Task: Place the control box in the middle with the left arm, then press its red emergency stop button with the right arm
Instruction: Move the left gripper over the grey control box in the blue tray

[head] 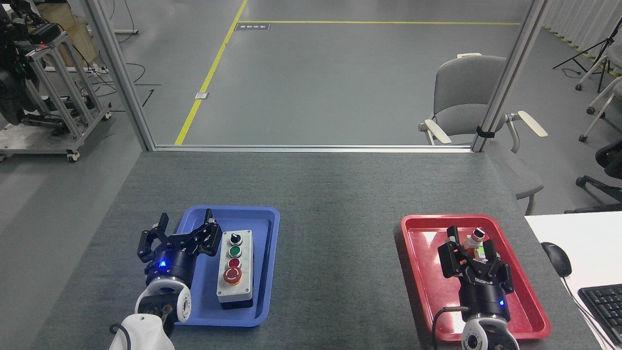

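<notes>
The control box [234,269], light grey on a black base, lies lengthwise in the blue tray [194,315] at the left. Its row runs black knob, green button, small red button, then the red emergency stop button [232,275] with a yellow ring nearest me. My left gripper [186,225] is open just left of the box, its right finger close beside the box's far left corner, holding nothing. My right gripper [471,239] is open above the red tray [423,272] at the right. The middle [340,253] is bare dark-grey felt tabletop.
A small loose grey-and-green switch part [477,239] lies in the red tray, between my right gripper's fingers. A white desk with a mouse [557,258] and keyboard [603,302] borders the right. A grey chair [469,97] and metal frame posts stand beyond the far edge.
</notes>
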Motion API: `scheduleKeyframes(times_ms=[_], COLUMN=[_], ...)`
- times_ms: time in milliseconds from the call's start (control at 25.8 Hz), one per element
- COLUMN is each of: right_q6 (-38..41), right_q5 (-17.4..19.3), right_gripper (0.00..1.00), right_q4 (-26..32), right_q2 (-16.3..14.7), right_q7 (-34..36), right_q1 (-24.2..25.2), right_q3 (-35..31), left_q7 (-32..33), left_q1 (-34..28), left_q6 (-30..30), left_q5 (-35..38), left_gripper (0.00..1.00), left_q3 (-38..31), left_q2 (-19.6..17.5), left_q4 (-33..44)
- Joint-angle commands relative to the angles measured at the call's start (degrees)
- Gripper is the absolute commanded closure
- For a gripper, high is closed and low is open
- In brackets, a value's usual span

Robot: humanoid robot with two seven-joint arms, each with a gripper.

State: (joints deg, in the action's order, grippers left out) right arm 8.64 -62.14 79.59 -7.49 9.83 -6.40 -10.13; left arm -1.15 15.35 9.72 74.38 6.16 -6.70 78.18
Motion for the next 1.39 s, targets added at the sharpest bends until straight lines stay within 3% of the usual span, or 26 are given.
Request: scheduleKeyframes(times_ms=[0, 155, 1085, 1239, 1356], right_q6=[-0.4, -0.5, -0.4, -0.3, -0.3], right_q5=[-0.2, -0.4, 0.0, 0.0, 0.0], right_gripper=[0.01, 0.01, 0.01, 0.01, 0.01], right_q4=[0.0, 0.0, 0.2, 0.2, 0.2], right_q2=[-0.2, -0.5, -0.2, -0.4, -0.4], right_q7=[-1.5, -5.7, -5.3, -5.3, -5.3], right_q1=[0.1, -0.1, -0.3, -0.3, -0.2], right_q3=[0.2, 0.1, -0.3, -0.3, -0.3], left_q7=[-0.3, -0.3, 0.3, -0.3, 0.4], left_q1=[-0.1, 0.5, 0.0, -0.9, -5.3], left_q6=[-0.2, -0.1, -0.6, -1.8, -3.7], left_q5=[0.1, 0.9, 0.7, 0.6, 0.8], left_gripper=[0.01, 0.01, 0.01, 0.01, 0.01], left_q3=[-1.0, -1.1, -2.1, -1.8, -1.8], left_q2=[0.2, -0.3, -1.3, -1.1, 0.4], left_q4=[0.0, -0.9, -0.9, 3.8, 7.2])
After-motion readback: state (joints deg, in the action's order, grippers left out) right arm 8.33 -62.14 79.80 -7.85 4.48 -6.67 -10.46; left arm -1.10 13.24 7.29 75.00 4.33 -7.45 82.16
